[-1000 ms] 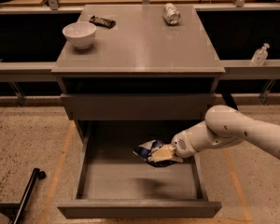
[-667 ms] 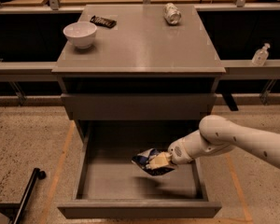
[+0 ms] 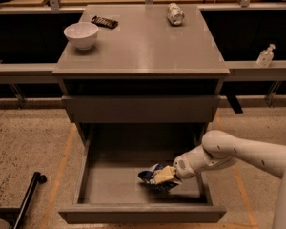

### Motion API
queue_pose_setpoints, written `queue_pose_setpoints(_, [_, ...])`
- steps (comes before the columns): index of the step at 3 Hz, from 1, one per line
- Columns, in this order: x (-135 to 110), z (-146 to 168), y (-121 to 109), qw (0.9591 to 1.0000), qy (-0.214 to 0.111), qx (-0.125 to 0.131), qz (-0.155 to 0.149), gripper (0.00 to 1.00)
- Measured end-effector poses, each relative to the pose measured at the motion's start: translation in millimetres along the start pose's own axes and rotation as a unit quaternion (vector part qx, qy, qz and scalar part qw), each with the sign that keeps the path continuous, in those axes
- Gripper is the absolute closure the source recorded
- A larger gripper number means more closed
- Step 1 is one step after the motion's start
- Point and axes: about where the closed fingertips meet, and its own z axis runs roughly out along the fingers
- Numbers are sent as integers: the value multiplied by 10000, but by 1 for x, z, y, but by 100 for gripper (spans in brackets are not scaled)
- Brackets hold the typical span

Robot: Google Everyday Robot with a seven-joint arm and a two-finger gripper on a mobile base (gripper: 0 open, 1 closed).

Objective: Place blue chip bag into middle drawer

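The middle drawer (image 3: 105, 182) is pulled out open below the closed upper drawer front (image 3: 140, 109). The blue chip bag (image 3: 151, 177), dark blue with white patches, is low inside the drawer near its right front, at or just above the floor. My gripper (image 3: 164, 175) reaches in from the right on a white arm and is opening to release the blue chip bag.
On the cabinet top stand a white bowl (image 3: 81, 34), a small black bar (image 3: 105, 21) and a silver can (image 3: 175, 13). A clear bottle (image 3: 266, 56) stands on the right shelf. A black pole (image 3: 28, 199) lies on the floor at left.
The gripper has moved down and to the left, deeper into the drawer, carrying the blue chip bag lower toward the drawer floor.
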Motion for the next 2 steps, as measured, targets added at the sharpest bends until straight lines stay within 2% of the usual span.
queue_pose_setpoints(1, [0, 2, 1, 10000, 14, -13, -13, 13])
queue_pose_setpoints(2, [1, 3, 2, 10000, 30, -24, -16, 0])
